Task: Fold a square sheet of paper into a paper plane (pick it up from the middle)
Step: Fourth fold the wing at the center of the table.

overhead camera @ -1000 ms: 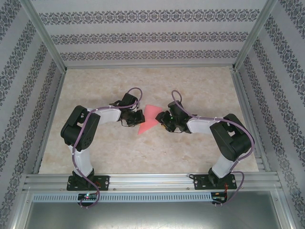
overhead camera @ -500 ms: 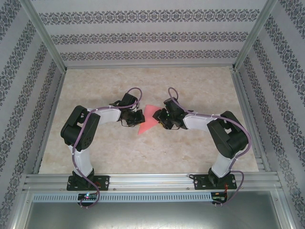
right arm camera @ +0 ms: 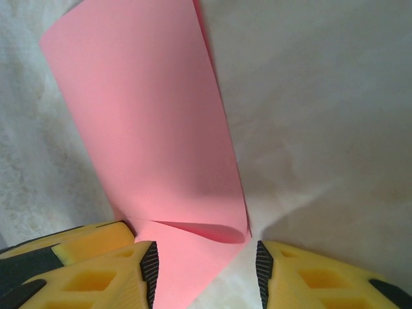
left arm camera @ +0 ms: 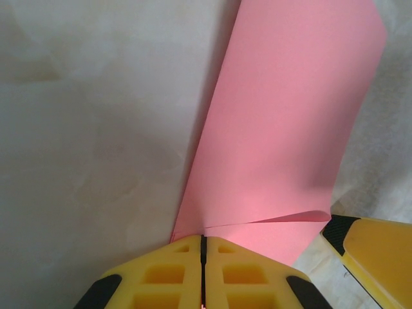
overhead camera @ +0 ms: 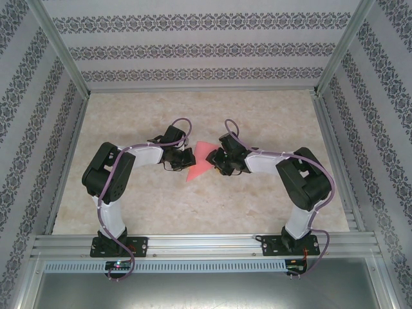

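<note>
Top external view first, Sam: pink paper point(overhead camera: 201, 162) sits at the centre of the frame on the pale table point(overhead camera: 270, 206), both arms bent in toward it from either side.

Tight squeeze, Jo. Left gripper point(overhead camera: 185, 161) is against the paper's left side, right gripper point(overhead camera: 218, 162) against its right side, the two facing each other with the paper between them.

Left wrist camera. What's that gripper doing?

Clamped. The two yellow fingers point(left arm camera: 161, 273) meet at bottom centre with no gap, and the paper's near edge runs straight into the seam between them. That's a pinch on the paper. From there it rises toward the upper right, folded over on itself, a curled flap edge just above the fingers.

And the yellow block at lower right?

A finger of the right gripper, just beside the paper. Over on the right wrist camera its fingers point(right arm camera: 309, 277) stand apart along the bottom of the frame, and the paper's folded end lies in the gap. Jaws parted, nothing squeezed.

Touching at all?

The pad point(right arm camera: 149, 270) on the frame's left looks right against the paper's edge; the one on the right is clear of it, bare table between. The paper runs off to the upper left.
</note>
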You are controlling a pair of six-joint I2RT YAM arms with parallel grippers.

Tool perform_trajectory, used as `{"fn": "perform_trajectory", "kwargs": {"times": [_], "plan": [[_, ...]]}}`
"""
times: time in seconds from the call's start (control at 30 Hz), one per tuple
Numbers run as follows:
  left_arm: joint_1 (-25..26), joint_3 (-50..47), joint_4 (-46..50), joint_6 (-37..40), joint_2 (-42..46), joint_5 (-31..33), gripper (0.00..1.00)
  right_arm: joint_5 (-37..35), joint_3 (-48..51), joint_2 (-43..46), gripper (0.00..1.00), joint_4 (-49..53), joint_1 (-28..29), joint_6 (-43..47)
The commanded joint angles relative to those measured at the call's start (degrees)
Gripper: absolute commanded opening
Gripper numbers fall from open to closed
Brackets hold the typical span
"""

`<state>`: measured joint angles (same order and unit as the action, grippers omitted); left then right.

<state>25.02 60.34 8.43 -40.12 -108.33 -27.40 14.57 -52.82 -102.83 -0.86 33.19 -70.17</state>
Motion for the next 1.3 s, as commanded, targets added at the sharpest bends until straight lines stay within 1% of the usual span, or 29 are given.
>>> {"fn": "perform_trajectory", "kwargs": {"times": [0.0, 0.37, 0.57, 0.67, 0.77, 0.93, 1.1, 1.13, 1.2, 1.27], "plan": [[-0.5, -1.9, 3.4, -0.4, -3.0, 1.5, 0.09, 0.2, -2.0, -1.2, 0.45, 0.0, 1.1, 1.2], [-0.5, -2.1, 3.3, -0.3, -3.2, 1.4, 0.09, 1.4, -1.5, -0.8, 0.43, -3.3, 1.4, 0.9], [-0.5, -2.2, 3.2, -0.4, -3.1, 1.1, 0.09, 3.9, 0.0, -0.6, 0.42, -6.6, 1.2, 0.7], [-0.5, -2.6, 1.8, -0.8, -2.2, -0.8, 0.12, 6.6, -0.2, -1.7, 0.39, -7.1, 0.8, 0.8], [-0.5, -2.3, 1.0, -0.9, -1.0, -2.7, 0.16, 7.6, -0.3, -2.4, 0.37, -7.0, 0.4, 1.9], [-0.5, -2.0, 0.7, -0.9, 3.5, -3.6, 0.21, 8.7, -0.4, -2.8, 0.27, -7.3, -0.6, 3.2], [-0.9, -1.9, 4.0, 0.7, 9.8, 0.4, 0.25, 7.3, -0.6, -2.0, 0.07, -6.6, -1.1, 4.5], [-1.0, -2.2, 4.3, 1.0, 10.7, 1.1, 0.27, 6.7, -0.6, -1.6, 0.04, -6.3, -1.1, 4.8], [-0.9, -2.9, 4.5, 1.8, 13.0, 2.3, 0.34, 4.8, -0.6, 0.0, 0.0, -4.5, -1.2, 6.0], [-1.0, -3.9, 3.7, 2.2, 14.9, 3.1, 0.41, 2.3, -0.7, 2.2, 0.0, -2.1, -1.2, 7.3]]}}
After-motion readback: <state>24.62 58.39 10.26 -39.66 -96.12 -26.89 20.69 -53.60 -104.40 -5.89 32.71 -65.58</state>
